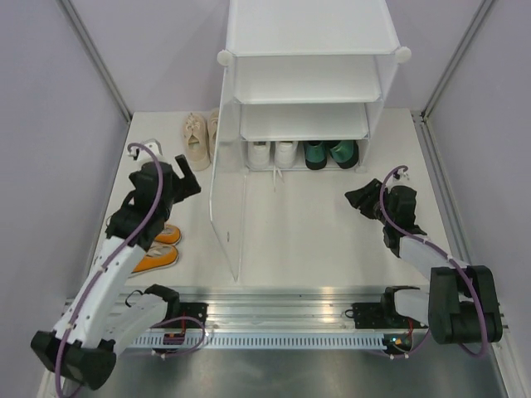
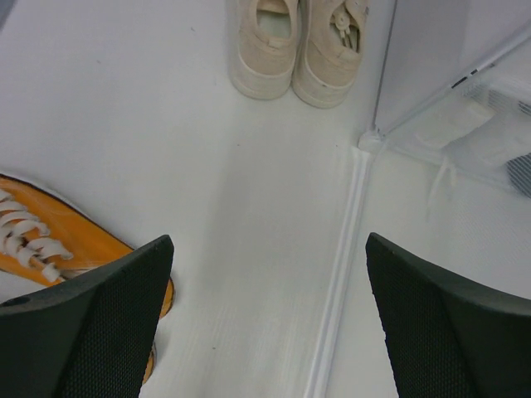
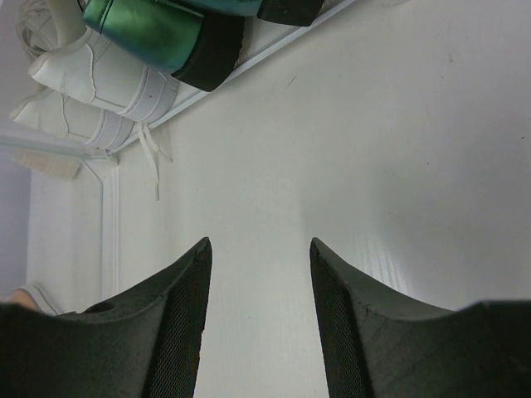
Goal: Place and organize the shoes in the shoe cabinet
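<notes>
Left jaws spread wide, empty, beside orange sneakers (image 1: pixel 158 249) by worktop (image 1: pixel 315 232) left edge; right jaws parted, empty. Cream sneakers (image 1: pixel 199 137) sit at far edge beside shoe cabinet (image 1: pixel 307 79). Canvas likely light, soft; pinch heel collar, not laces.

Overhead — wrist close-ups (cabinet (image 1: pixel 307 25) shared)

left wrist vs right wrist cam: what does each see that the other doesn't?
Left wrist only: cream sneakers side by side, and one orange sneaker beside the open left gripper. Right wrist only: a clear view of the green heels and white sneakers on the bottom tier of the shoe cabinet, past the open, empty right gripper. Both: the cabinet's base edge and the white table.
</notes>
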### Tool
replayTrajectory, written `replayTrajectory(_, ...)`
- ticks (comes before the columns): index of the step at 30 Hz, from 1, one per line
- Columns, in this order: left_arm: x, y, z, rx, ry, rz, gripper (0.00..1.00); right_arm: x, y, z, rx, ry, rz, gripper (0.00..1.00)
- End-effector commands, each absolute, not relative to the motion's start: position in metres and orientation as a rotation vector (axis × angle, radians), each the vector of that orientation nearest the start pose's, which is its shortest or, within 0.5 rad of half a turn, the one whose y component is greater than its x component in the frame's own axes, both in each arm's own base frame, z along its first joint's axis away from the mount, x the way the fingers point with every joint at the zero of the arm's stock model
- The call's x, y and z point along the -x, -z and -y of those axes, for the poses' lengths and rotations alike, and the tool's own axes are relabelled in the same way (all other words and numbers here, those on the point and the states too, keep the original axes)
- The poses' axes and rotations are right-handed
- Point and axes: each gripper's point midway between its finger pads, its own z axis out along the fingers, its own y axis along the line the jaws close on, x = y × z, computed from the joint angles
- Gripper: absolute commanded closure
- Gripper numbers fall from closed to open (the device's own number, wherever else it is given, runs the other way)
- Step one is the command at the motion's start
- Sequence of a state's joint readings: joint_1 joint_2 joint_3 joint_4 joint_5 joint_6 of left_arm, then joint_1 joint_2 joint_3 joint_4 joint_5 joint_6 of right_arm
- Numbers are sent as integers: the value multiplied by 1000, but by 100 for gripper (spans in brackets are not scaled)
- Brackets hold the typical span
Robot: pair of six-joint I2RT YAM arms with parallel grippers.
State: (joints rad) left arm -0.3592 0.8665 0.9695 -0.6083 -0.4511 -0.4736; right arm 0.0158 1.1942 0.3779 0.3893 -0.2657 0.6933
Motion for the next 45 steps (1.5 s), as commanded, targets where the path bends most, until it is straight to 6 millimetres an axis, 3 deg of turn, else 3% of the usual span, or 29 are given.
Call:
replayTrajectory(1, -339, -268, 81, 336, 339, -1956, 0, -336, -103, -82, -496, -759, -1949, 44)
replayTrajectory(2, -356, -283, 84, 324, 365, -1905, 0, -336, -103, -81, -497, -759, -1947, 44)
replayTrajectory(3, -368, -285, 84, 325, 367, -1894, 0, -335, -101, -82, -503, -762, -1951, 44)
replayTrajectory(7, -432, -268, 84, 330, 373, -1957, 0, -334, -100, -85, -500, -787, -1958, 45)
replayTrajectory(8, -457, -258, 88, 324, 370, -1996, 0, -333, -100, -87, -499, -796, -1961, 44)
replayTrajectory(10, -477, -245, 88, 300, 338, -2059, 0, -334, -100, -87, -499, -798, -1961, 44)
replayTrajectory(11, -495, -261, 90, 278, 345, -2034, 1, -334, -100, -87, -502, -801, -1960, 45)
replayTrajectory(12, -510, -235, 96, 251, 348, -2097, 1, -334, -100, -88, -501, -803, -1962, 45)
replayTrajectory(13, -516, -225, 91, 237, 315, -2134, 2, -334, -99, -87, -503, -804, -1963, 45)
replayTrajectory(14, -529, -236, 87, 238, 300, -2107, 4, -334, -99, -88, -503, -806, -1965, 45)
replayTrajectory(15, -539, -215, 85, 236, 293, -2146, 7, -334, -98, -88, -504, -808, -1966, 45)
replayTrajectory(17, -552, -214, 72, 258, 314, -2143, 17, -334, -97, -88, -504, -807, -1969, 44)
replayTrajectory(19, -562, -191, 62, 284, 324, -2181, 26, -335, -96, -87, -507, -801, -1971, 45)
replayTrajectory(21, -568, -184, 63, 264, 332, -2194, 27, -336, -93, -86, -515, -793, -1979, 45)
replayTrajectory(29, -567, -121, 72, 294, 376, -2320, 18, -339, -84, -87, -521, -802, -1998, 45)
replayTrajectory(38, -570, -97, 83, 276, 400, -2356, 18, -338, -83, -88, -519, -802, -1999, 45)
replayTrajectory(41, -570, -87, 79, 286, 373, -2372, 21, -338, -83, -88, -519, -805, -1998, 45)
replayTrajectory(45, -571, -74, 80, 285, 367, -2393, 33, -338, -82, -88, -521, -807, -2001, 45)
